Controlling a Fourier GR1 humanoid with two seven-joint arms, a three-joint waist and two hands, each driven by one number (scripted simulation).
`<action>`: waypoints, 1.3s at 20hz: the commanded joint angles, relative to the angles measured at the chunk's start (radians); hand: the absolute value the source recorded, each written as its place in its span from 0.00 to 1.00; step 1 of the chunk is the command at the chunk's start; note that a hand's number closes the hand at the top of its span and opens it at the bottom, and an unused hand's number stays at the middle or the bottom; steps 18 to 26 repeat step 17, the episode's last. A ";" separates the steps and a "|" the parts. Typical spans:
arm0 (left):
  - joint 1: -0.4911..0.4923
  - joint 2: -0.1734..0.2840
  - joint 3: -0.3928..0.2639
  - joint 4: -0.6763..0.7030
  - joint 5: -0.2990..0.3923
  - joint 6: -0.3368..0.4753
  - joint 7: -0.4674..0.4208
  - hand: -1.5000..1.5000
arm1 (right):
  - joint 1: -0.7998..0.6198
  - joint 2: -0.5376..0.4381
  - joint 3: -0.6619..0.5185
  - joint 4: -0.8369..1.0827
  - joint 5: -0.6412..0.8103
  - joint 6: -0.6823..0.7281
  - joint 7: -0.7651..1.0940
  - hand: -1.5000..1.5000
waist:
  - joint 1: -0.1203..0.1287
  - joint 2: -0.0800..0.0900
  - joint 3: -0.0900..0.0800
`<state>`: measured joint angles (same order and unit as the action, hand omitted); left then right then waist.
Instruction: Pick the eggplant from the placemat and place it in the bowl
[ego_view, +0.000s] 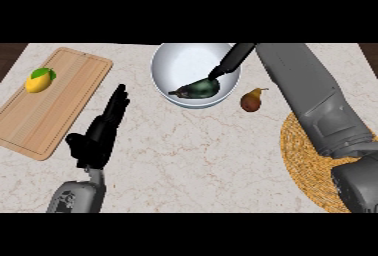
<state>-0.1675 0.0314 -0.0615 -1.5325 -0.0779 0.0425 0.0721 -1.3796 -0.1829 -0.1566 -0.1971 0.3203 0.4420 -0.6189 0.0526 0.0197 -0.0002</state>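
The dark eggplant (198, 89) lies inside the white bowl (171, 60) at the back middle of the counter, against the bowl's near wall. My right hand (230, 59) reaches over the bowl's right rim, its straight fingers pointing down at the eggplant's right end, with the tips at or just above it. Nothing is curled round the eggplant. The round woven placemat (301, 145) lies at the right, largely covered by my right forearm. At the lower left my left hand (102, 131) rests open on the counter, fingers pointing away.
A brown pear (252, 101) stands on the counter between the bowl and the placemat. A wooden cutting board (59, 105) lies at the left with a yellow-green fruit (39, 80) on its far end.
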 joint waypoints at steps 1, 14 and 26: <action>-0.021 -0.028 -0.019 0.025 -0.012 0.013 0.005 0.50 | -0.036 -0.056 -0.059 0.044 -0.055 0.107 0.037 0.00 | 0.001 0.004 0.000; 0.006 -0.007 -0.008 -0.014 0.005 -0.009 -0.002 0.50 | 0.092 -0.148 -0.020 -0.001 -0.036 0.315 -0.057 0.00 | 0.019 0.011 0.002; -0.009 -0.021 -0.009 0.007 -0.010 0.012 -0.011 0.50 | 0.120 -0.198 -0.020 -0.019 -0.048 0.387 -0.077 0.00 | 0.003 0.006 0.002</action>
